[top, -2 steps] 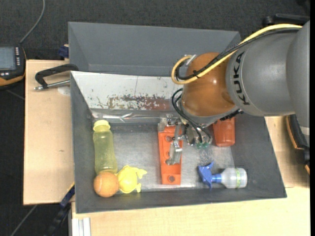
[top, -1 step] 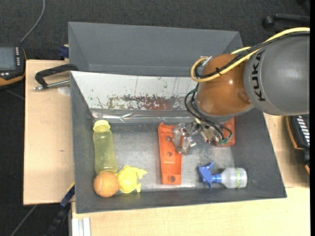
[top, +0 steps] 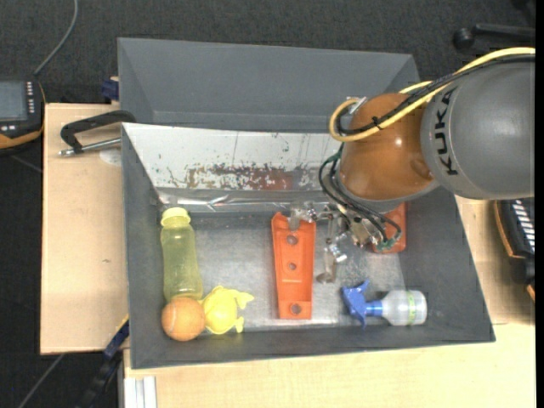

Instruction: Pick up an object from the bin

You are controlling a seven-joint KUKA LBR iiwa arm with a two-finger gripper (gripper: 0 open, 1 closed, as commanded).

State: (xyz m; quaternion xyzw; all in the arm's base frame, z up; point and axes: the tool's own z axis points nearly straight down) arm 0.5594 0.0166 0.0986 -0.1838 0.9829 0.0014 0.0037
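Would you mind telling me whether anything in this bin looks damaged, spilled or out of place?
Only the bin's back wall stands out: a band of reddish-brown specks, like rust or stain, runs across it. The yellow bottle and the blue-capped spray bottle lie on their sides, but no spill shows.

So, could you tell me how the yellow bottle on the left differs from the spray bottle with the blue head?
The yellow bottle is tinted yellow with a yellow cap; the spray bottle is whitish-clear with a blue trigger head. The yellow bottle lies along the left wall of the bin, while the spray bottle lies crosswise by the near wall. The yellow bottle looks longer than the spray bottle. Both lie on their sides on the floor.
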